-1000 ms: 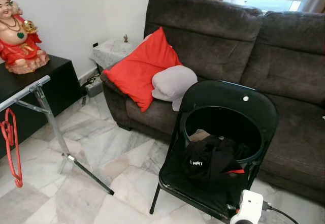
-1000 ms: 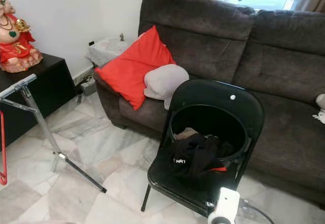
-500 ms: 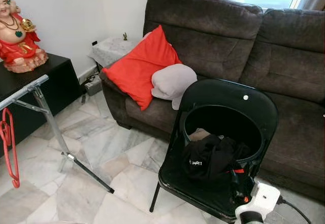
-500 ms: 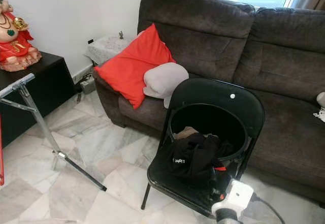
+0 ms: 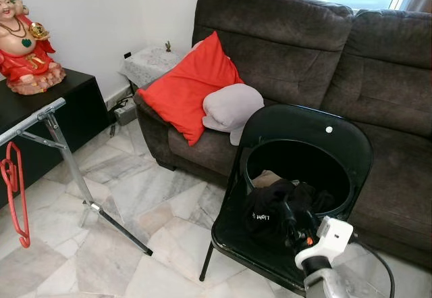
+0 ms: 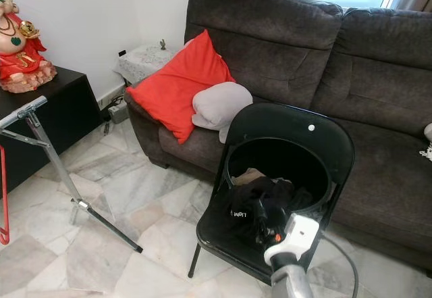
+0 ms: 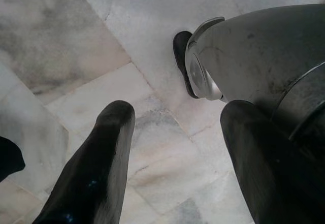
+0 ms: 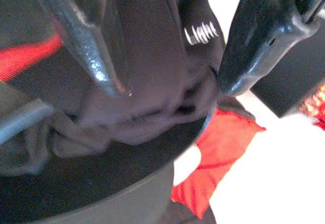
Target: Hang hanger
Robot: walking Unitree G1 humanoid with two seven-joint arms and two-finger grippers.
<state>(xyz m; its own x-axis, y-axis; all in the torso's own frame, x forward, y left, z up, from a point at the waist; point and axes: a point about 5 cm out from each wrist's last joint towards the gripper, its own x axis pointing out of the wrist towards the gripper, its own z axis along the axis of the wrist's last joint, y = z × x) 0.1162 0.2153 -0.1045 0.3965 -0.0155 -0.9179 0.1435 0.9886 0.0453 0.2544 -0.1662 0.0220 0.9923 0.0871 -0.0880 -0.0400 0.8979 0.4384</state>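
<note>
Red plastic hanger (image 5: 15,200): thin looped outline, hanging from the sloping grey metal rack bar (image 5: 30,123) at far left; long axis near vertical, narrow end down, over the pale veined marble floor (image 5: 128,196).

Glossy red and gold figurine (image 5: 25,40): seated on a black cabinet (image 5: 61,119) behind the rack.

Left gripper (image 7: 172,148): two blunt black fingers spread apart with nothing between them, aimed down at the marble tiles beside a rounded silver robot part (image 7: 254,56).

Square red cushion (image 5: 190,88) and rounded grey cushion (image 5: 231,107): resting together at the left end of a dark brown fabric sofa (image 5: 317,75).

Black folding chair (image 5: 304,169): smooth curved back, carrying a round black basket (image 5: 297,176) that holds a crumpled black garment (image 5: 273,210) with white lettering.

Right gripper (image 8: 167,76): black fingers parted, astride the garment inside the basket. Half a second ago its white wrist sat lower, at the chair's front edge; it has since risen and reached forward over the basket.
</note>
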